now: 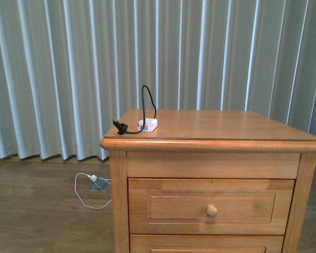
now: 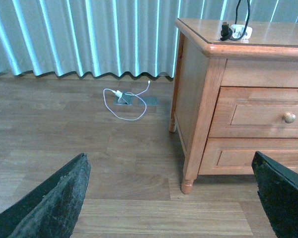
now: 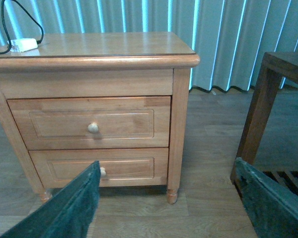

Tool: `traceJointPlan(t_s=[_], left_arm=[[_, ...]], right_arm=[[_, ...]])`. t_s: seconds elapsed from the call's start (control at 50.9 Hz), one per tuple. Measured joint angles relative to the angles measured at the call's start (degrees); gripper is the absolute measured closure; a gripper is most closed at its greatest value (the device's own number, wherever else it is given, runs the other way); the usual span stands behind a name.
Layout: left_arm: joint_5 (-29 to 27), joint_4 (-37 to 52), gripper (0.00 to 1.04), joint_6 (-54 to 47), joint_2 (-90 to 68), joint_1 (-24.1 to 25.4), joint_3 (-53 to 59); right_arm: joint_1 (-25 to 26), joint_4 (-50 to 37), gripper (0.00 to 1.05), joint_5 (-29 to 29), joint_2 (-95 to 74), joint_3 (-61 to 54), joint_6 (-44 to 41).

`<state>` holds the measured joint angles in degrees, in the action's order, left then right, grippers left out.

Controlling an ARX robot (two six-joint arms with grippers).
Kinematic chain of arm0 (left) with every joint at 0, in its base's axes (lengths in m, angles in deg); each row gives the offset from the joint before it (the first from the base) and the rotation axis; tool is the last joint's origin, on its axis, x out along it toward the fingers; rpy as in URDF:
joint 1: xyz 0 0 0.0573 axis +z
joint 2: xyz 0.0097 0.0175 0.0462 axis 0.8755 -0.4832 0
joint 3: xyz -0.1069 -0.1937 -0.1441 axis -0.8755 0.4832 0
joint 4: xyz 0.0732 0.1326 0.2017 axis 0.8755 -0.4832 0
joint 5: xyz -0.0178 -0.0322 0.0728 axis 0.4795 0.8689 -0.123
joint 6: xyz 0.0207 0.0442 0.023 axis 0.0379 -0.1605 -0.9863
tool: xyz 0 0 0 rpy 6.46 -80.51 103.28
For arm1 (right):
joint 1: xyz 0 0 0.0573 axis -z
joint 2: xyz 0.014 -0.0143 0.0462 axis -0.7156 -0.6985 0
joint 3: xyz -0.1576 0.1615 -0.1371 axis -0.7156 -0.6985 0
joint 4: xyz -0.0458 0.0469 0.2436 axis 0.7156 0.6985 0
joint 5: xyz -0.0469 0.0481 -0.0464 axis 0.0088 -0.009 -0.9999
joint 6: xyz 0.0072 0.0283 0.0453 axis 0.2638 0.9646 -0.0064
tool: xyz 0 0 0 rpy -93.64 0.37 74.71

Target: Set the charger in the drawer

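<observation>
Left pincer (image 2: 170,154) spread wide — charger (image 2: 240,32) well apart, atop nightstand (image 2: 198,99)

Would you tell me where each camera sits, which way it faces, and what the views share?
Front: on the body, facing the nightstand head-on; charger on top, drawer shut; no arm shows.
Left wrist: on the left arm, looking across the floor at the nightstand's corner; left tool open, framing the view.
Right wrist: on the right arm, facing both drawer fronts; right tool open.
Shared: all three show charger and drawer.
</observation>
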<state>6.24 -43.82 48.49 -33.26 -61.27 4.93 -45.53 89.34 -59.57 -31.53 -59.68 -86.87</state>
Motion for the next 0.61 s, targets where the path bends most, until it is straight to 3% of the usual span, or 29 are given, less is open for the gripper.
traceJointPlan(t_s=[0.609], left_arm=[[0.0, 0.0, 0.06, 0.0, 0.0, 0.0, 0.0]], right_arm=[[0.0, 0.0, 0.09, 0.0, 0.0, 0.0, 0.04]])
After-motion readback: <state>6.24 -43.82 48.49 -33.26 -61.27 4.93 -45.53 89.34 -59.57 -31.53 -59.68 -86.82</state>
